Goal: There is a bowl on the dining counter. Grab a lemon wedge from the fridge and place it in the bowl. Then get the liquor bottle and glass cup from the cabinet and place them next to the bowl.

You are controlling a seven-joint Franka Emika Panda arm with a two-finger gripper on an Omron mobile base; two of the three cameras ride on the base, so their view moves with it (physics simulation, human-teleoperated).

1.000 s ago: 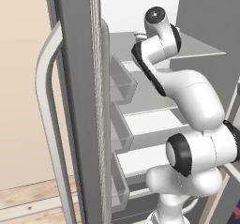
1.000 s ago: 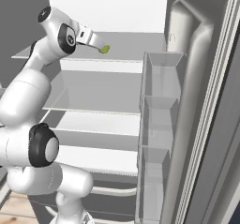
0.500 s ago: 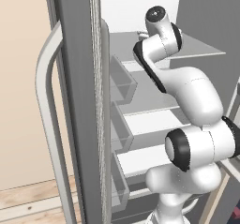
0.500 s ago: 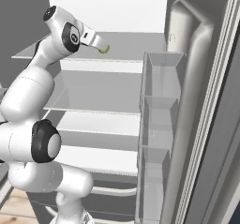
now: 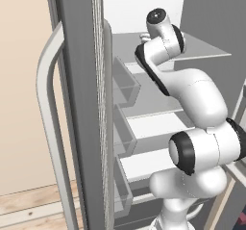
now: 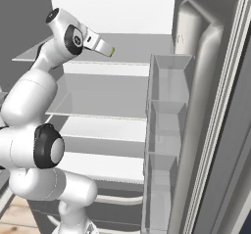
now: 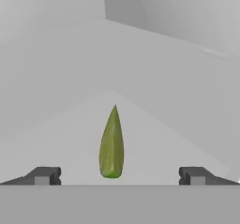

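I have the arm reaching into the open fridge (image 6: 122,12), up at the top shelf (image 6: 132,49). In the right base view the hand (image 6: 109,50) sits in the upper left of the frame, pointing right and slightly down over that shelf, with a speck of yellow-green right at its tip. In the left base view the arm climbs from the lower right to the upper middle of the frame, and its wrist blocks my sight of the fingers there. In the hand view the lemon wedge (image 7: 111,145) stands at bottom centre, a slim green-yellow sliver with its point up, resting on the pale shelf floor in front of the fridge's back corner. The hand (image 7: 119,175) is released, spread wide: one finger tip (image 7: 43,175) shows at lower left and the other at lower right, well apart from each other, with the wedge between them and touching neither. I cannot tell how far ahead of the tips the wedge lies. The left door (image 5: 79,104) fills the left of the left base view with its long pale handle (image 5: 48,128), and the right door (image 6: 206,105) with its clear bins (image 6: 164,130) stands at the right of the right base view.
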